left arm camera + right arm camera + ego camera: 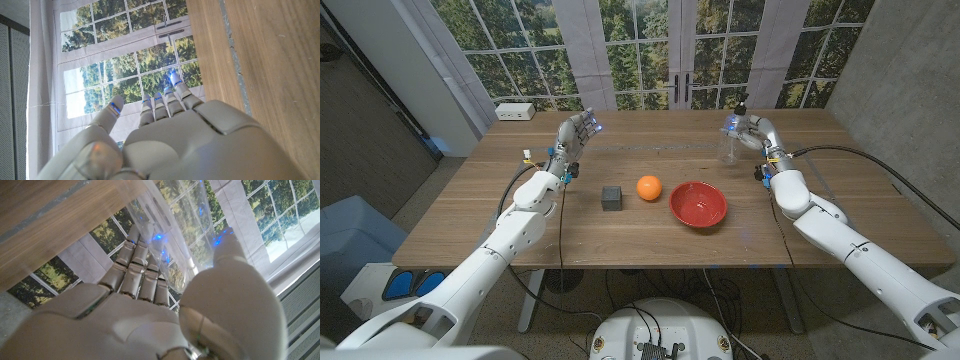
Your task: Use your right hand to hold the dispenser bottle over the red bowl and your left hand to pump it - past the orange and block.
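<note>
Left of the red bowl (698, 204), well apart from it, we saw the left hand (573, 134) raised above the table (470, 215) near its far side, fingers apart and nothing between them. From the left wrist camera that same left hand (170, 145) showed its fingers (174, 95) reaching out loosely spread toward the window, with bare wood beside them. Nearer the bowl, we found the dark block (611, 196) sitting on the wood, and between block and bowl lay the orange (649, 187), just beside the bowl's rim but not touching it. Both stood in a row with the bowl across the middle of the table. Beyond the bowl and a little to its right, toward the far edge, we saw the right hand (744, 128) wrapped around the clear dispenser bottle (731, 147), whose dark pump top stood upright above the fingers. The bottle was near the far edge, not over the bowl. Through the right wrist camera we saw the right hand (150, 305) with the thumb on one side of the transparent bottle (170, 235) and the fingers (131, 262) on the other, pressed against it.
</note>
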